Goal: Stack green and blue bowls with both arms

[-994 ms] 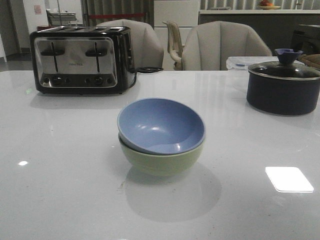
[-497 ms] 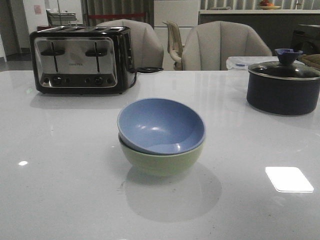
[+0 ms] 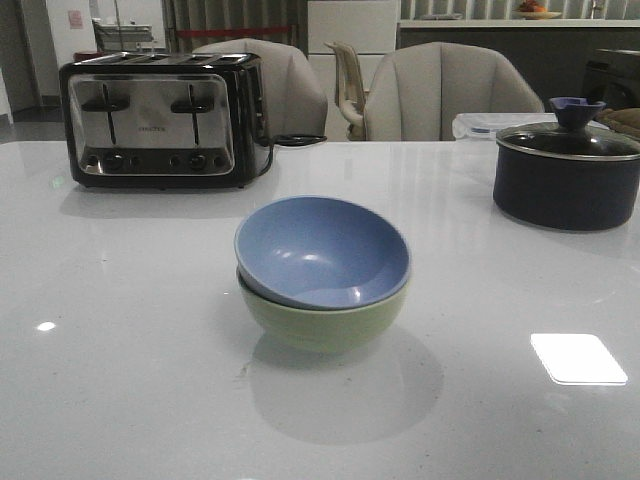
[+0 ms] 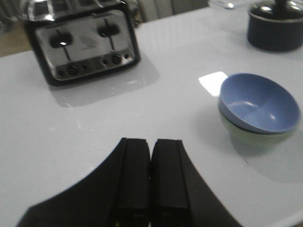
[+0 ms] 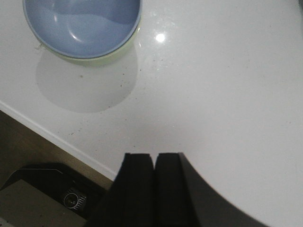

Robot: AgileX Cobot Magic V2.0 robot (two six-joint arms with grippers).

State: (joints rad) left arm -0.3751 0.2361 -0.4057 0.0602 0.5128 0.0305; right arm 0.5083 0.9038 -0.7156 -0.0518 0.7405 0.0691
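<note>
The dusty blue bowl (image 3: 322, 250) sits nested inside the pale green bowl (image 3: 322, 322) in the middle of the white table (image 3: 120, 340). The stack also shows in the left wrist view, blue bowl (image 4: 259, 103) over green bowl (image 4: 246, 136), and in the right wrist view, blue bowl (image 5: 81, 23) with the green bowl's rim (image 5: 111, 55) under it. My left gripper (image 4: 151, 144) is shut and empty, well apart from the bowls. My right gripper (image 5: 154, 158) is shut and empty, above the table's near edge. Neither arm shows in the front view.
A black and steel toaster (image 3: 160, 120) stands at the back left. A dark lidded pot (image 3: 566, 172) stands at the back right. Grey chairs (image 3: 440, 90) stand behind the table. The table's front edge (image 5: 57, 137) shows in the right wrist view.
</note>
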